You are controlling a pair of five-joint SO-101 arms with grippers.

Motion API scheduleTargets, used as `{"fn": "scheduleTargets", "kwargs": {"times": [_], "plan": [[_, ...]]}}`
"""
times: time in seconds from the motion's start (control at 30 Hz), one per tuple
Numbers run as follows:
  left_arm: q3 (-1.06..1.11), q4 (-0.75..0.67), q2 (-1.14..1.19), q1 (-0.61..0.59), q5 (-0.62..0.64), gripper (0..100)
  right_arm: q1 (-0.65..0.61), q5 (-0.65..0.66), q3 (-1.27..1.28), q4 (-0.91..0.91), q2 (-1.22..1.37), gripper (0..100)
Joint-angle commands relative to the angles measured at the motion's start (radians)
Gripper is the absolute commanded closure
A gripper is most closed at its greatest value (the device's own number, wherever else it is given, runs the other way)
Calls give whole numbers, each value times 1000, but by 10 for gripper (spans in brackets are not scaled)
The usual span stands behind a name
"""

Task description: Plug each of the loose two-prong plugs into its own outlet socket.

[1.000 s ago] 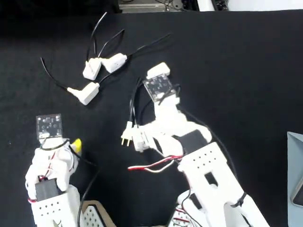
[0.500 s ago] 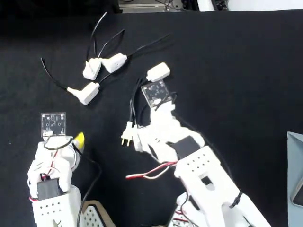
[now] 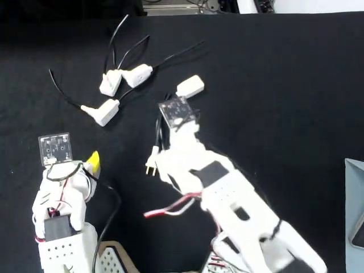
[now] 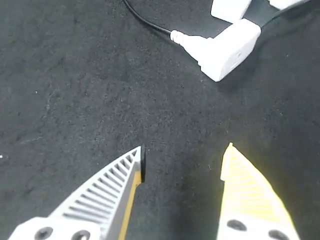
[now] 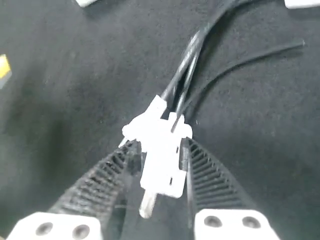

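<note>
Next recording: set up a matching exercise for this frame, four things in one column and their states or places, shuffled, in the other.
1 left gripper
2 right gripper
3 white angled connector
4 small white block

a lying by itself near the right arm
b part open above the two-prong plug
c open over the bare table
d lying flat, black cord attached

Pairs: 1-c, 2-b, 3-d, 4-a
</note>
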Motion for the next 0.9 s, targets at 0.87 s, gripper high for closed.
{"fn": "scheduleTargets", "kwargs": {"times": [0.87], "plan": [[-2,-28,-3,-16,35,743,-18,-74,-389,284,495,864]]}}
